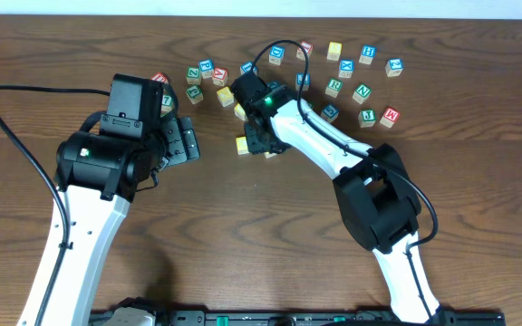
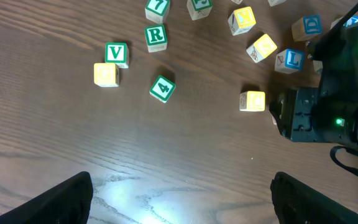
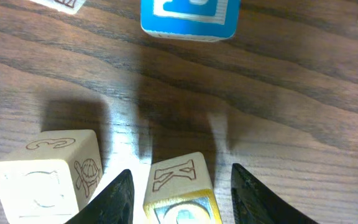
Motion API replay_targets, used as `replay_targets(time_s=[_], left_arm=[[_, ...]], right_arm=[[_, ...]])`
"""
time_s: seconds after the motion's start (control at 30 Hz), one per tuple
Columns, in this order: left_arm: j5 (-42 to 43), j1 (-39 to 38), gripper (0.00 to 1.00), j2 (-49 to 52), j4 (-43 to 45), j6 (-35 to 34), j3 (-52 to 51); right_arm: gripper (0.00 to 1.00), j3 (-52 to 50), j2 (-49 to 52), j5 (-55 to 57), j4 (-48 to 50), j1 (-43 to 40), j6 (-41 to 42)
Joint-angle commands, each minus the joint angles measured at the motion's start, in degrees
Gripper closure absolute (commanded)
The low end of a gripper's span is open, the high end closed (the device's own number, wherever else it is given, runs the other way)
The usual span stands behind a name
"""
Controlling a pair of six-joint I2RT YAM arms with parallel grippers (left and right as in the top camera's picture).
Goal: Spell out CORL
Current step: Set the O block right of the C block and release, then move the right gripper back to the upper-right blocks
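Wood-grain worktop (image 1: pixel 478 226): the left gripper (image 1: pixel 185 140) hovers with jaws wide apart; a yellow-topped cube (image 1: pixel 242 145) sits just beside the right gripper (image 3: pixel 181 169), whose jaws stand apart astride a K-sided cube (image 3: pixel 178 183), clear of its sides.
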Motion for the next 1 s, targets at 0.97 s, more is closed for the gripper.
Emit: replay_targets(time_s=[0.97], left_arm=[[-0.7, 0.3, 0.1, 0.3, -0.2, -0.5, 0.9]], right_arm=[[0.48, 4.2, -6.6, 5.9, 9.0, -17.3, 0.5]])
